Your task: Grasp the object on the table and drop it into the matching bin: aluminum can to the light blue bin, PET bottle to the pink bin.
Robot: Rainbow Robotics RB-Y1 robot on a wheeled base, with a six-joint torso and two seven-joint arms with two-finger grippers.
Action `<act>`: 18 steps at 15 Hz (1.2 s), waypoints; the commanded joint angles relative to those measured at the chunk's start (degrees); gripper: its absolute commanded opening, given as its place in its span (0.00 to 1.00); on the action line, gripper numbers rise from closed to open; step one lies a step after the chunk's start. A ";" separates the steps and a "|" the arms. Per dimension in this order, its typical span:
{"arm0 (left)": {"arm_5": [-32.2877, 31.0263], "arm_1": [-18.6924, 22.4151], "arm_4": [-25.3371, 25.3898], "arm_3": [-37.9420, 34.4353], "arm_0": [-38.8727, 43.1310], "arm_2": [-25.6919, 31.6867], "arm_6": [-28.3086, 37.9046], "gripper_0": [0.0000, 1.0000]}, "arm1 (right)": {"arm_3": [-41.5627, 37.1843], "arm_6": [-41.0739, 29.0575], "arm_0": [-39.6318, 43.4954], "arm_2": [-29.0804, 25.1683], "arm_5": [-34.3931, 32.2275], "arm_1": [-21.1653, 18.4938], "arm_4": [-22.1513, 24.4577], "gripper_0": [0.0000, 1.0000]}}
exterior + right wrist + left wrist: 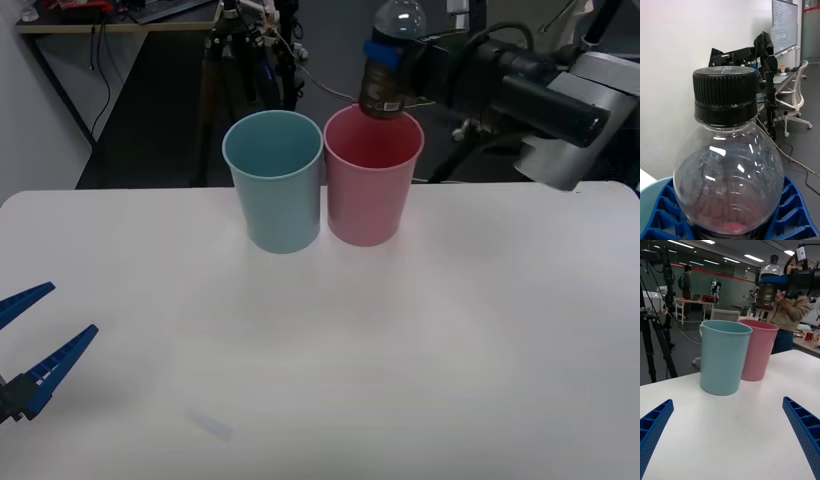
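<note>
The PET bottle [388, 62], translucent dark with a black cap, hangs upright just above the pink bin [371, 175], held by my right gripper [385, 55], which is shut on its body. Up close in the right wrist view, the bottle [728, 165] sits between blue ribbed fingers [662, 210]. The light blue bin [274, 180] stands touching the pink one on its left, on the white table [320, 360]. My left gripper [25, 345] rests open low over the table's near left corner. From the left wrist, I see both bins [723, 356] and the bottle [767, 285] above the pink bin [758, 348].
Tripods and desks stand in the room behind the table. A person stands behind the table's far side near the right arm, not touching anything. A broad stretch of white tabletop lies in front of the bins.
</note>
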 commanded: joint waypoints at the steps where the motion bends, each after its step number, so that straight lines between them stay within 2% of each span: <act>1: 0.00 0.00 0.00 0.00 0.00 0.00 0.00 1.00 | 4.28 0.06 -0.89 0.00 -0.03 4.14 1.68 0.00; 4: 0.00 0.00 0.00 0.00 0.00 0.00 0.00 1.00 | 7.18 -0.03 -1.33 0.00 -0.03 7.13 2.91 0.00; 7: 0.00 0.00 0.00 0.00 0.00 0.00 0.00 1.00 | 8.23 -0.03 -1.60 0.00 -0.03 8.00 4.50 0.00; 8: 0.00 0.00 0.00 0.00 0.00 0.00 0.00 1.00 | 8.14 0.06 -1.60 0.00 -0.12 8.09 4.85 0.07; 9: 0.00 0.00 0.00 0.00 0.00 0.00 0.00 1.00 | 8.14 -0.03 -1.60 0.00 -0.12 8.09 5.02 0.28; 10: 0.00 0.00 0.00 0.00 0.00 0.00 0.00 1.00 | 8.14 -0.03 -1.60 0.00 -0.12 8.18 5.38 0.88; 11: 0.00 0.00 0.00 0.00 0.00 0.00 0.00 1.00 | 8.14 -0.12 -1.60 0.00 -0.12 8.18 5.46 1.00; 18: 0.00 0.00 0.00 0.00 0.00 0.00 0.00 1.00 | 7.79 -0.38 -1.51 0.00 -0.12 8.18 5.46 1.00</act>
